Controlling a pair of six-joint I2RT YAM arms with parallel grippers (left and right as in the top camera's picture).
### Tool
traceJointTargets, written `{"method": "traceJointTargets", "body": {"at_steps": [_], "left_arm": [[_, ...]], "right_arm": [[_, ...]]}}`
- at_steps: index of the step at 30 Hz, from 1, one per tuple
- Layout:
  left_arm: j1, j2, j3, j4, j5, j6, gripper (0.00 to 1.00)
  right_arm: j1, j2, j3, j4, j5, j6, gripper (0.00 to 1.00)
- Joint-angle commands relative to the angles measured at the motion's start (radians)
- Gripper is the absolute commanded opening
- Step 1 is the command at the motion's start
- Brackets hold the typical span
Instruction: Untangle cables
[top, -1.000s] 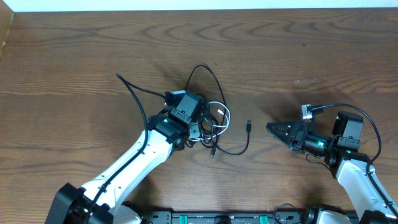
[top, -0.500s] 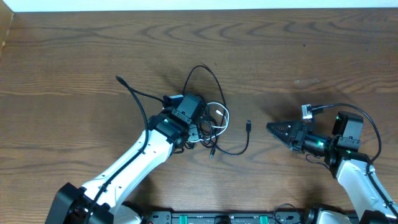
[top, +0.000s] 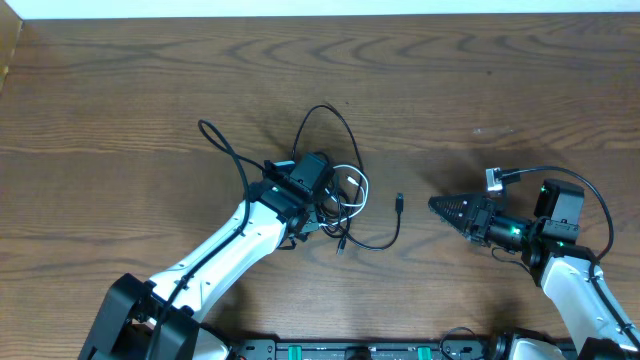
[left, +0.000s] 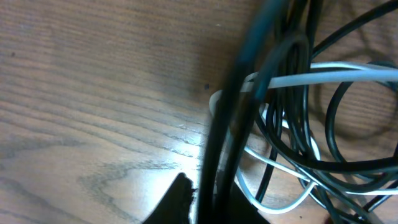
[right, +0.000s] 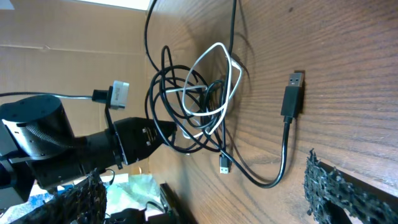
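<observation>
The right gripper stands wide open with nothing in it, well apart from the cables; the left gripper is nosed into the heap with black strands crossing right at its tip, but whether it has closed on one I cannot tell; the cords lie in one knot mid-table, a black plug trailing towards the right; a pull now would likely drag the whole knot or cinch the white loop tighter, since the strands cross; the table is dark wood grain; past its far edge runs a pale strip, and cardboard shows beyond
</observation>
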Motion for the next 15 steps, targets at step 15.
{"method": "traceJointTargets", "body": {"at_steps": [15], "left_arm": [[0.0, -0.108, 0.048, -0.017, -0.072, -0.086, 0.07]], "right_arm": [[-0.003, 0.0, 0.002, -0.007, 0.001, 0.003, 0.99]]}}
